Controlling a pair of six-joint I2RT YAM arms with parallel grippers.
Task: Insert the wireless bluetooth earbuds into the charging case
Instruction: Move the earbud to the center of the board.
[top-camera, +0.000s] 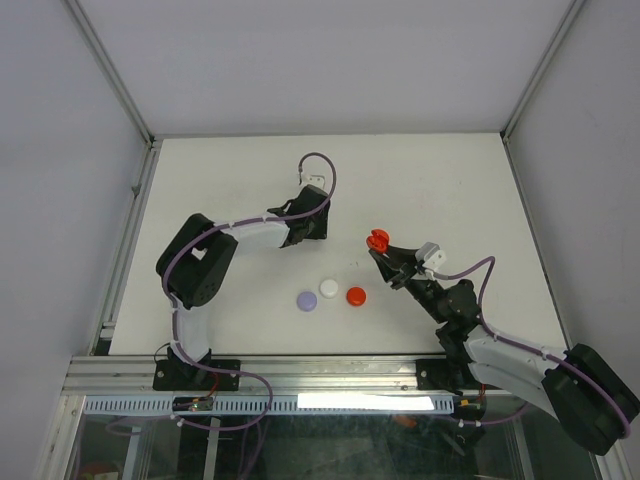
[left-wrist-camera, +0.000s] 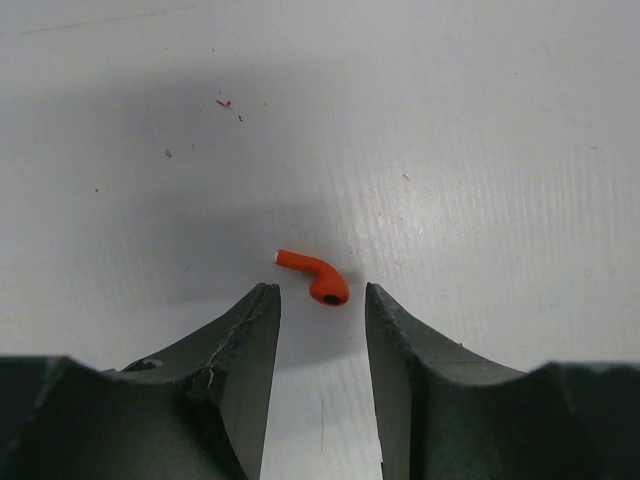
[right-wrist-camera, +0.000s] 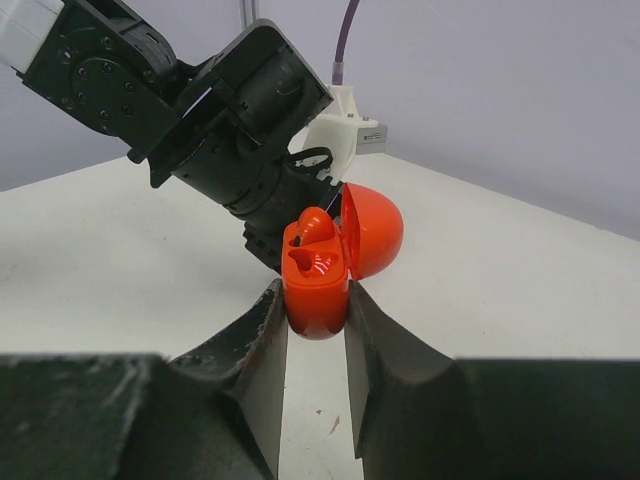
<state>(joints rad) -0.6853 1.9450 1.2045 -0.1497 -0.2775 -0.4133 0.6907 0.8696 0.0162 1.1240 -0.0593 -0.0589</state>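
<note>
My right gripper (right-wrist-camera: 316, 300) is shut on a red charging case (right-wrist-camera: 318, 275) with its lid open; one red earbud (right-wrist-camera: 316, 228) sits in its far slot and the near slot looks empty. From the top the case (top-camera: 377, 241) is held above the table right of centre. My left gripper (left-wrist-camera: 322, 298) is open, pointing down at the table, with a loose red earbud (left-wrist-camera: 314, 275) lying just beyond its fingertips. From the top the left gripper (top-camera: 306, 230) hides that earbud.
Three round pucks lie in a row near the front: purple (top-camera: 307, 301), white (top-camera: 329, 287) and red (top-camera: 356, 296). The left arm's wrist (right-wrist-camera: 215, 110) fills the background behind the case in the right wrist view.
</note>
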